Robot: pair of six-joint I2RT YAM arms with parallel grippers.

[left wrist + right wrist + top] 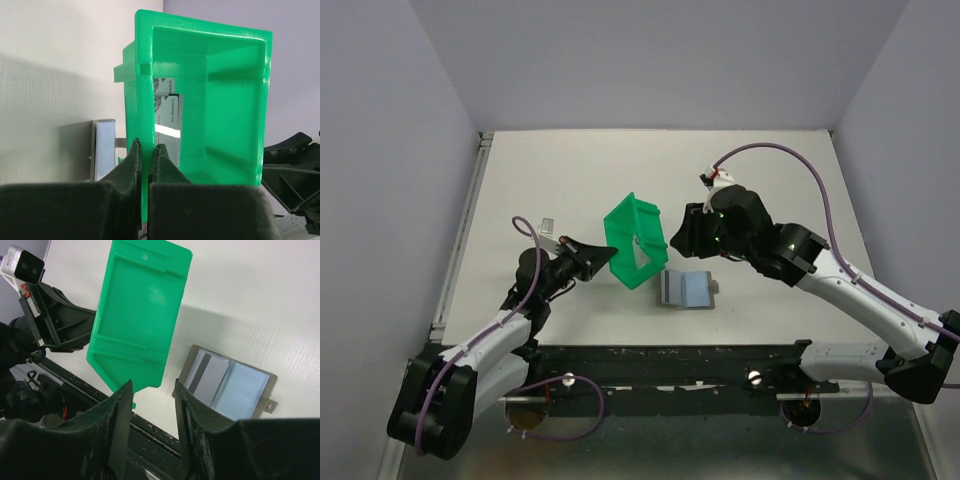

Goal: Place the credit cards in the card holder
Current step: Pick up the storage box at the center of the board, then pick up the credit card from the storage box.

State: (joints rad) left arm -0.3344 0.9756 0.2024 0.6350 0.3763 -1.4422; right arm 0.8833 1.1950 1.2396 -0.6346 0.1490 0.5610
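My left gripper [146, 152] is pinched tight on one wall of the green bin [622, 222]. It holds the bin tipped on its side over the table [570, 170], with the mouth turned toward the left wrist camera. The credit cards [167, 117] lean flat against the bin's floor, close to the wall I am gripping. I make out at least two overlapping and can't tell if there are more.

The card holder [687, 289] lies open on the table at about 5 o'clock from the bin, just beside it. One striped card [209, 377] already sits in its left half. My right gripper [152, 390] hangs at 3 o'clock from the bin, facing the bin's underside. Its jaws are about half apart with nothing between them.

I judge the step in hand to be getting the next card out of the bin. From where it hangs, the right gripper faces only the bin's bottom, so I would bring it round by 6 o'clock to the mouth. I would then go for a free card edge, because thin, slick cards lying flat on plastic will likely slip out of a face-on pinch.

Another way is to tilt the bin further with the left arm so the cards slide onto bare table. I would aim that spill away from the open holder, so the bin's lip doesn't knock the card already in it. Either way the left clamp must stay firm, since a slipping bin would throw cards anywhere.
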